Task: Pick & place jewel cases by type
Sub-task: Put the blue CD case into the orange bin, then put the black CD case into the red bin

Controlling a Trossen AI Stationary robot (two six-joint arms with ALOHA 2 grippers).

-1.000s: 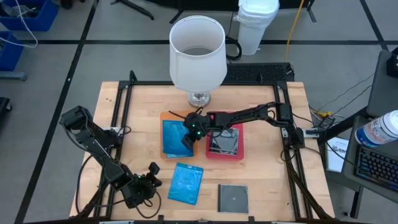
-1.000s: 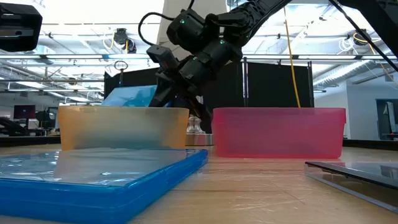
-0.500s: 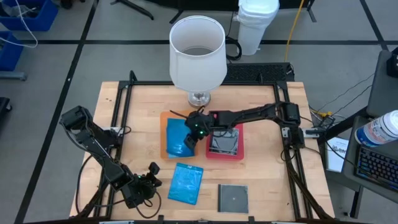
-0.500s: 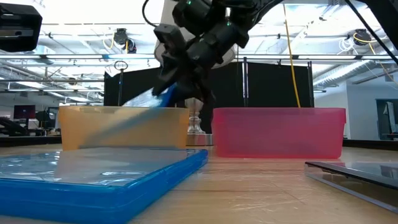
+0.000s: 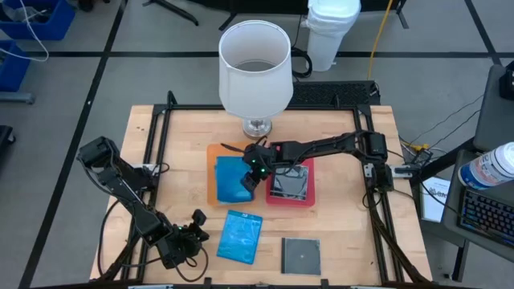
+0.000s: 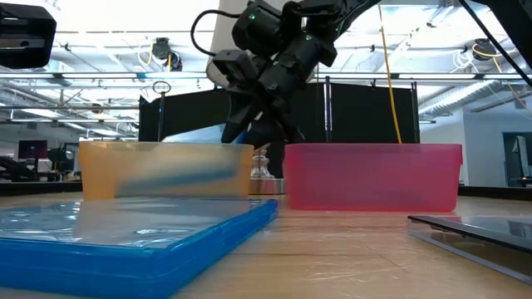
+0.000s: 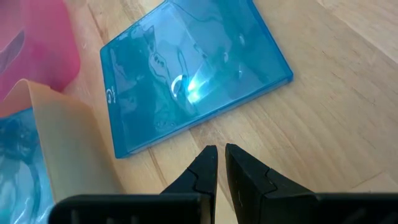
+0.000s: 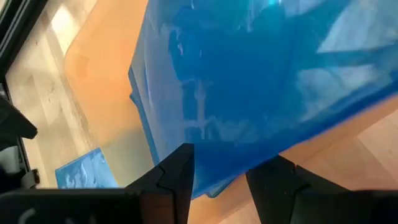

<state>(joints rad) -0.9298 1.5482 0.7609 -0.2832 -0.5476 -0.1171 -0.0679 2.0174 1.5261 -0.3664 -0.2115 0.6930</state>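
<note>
Wooden table (image 5: 345,233) carries thin, stiff, slick, probably light jewel cases; right tool (image 5: 250,178) is still open, about to pinch a blue case (image 5: 233,178) by its edge, the sensible hold, over the orange tray (image 5: 213,172); left tool (image 7: 217,163) rests closed.

High view looks straight down on the whole wooden tabletop (image 5: 337,233). Low view sits at tabletop level, facing the room, very close to a flat bright blue plastic case (image 6: 125,241). Left wrist view looks down on that same case. Right wrist view sits tight against the translucent orange rectangular tray (image 8: 102,81), shared with high and low views.
</note>
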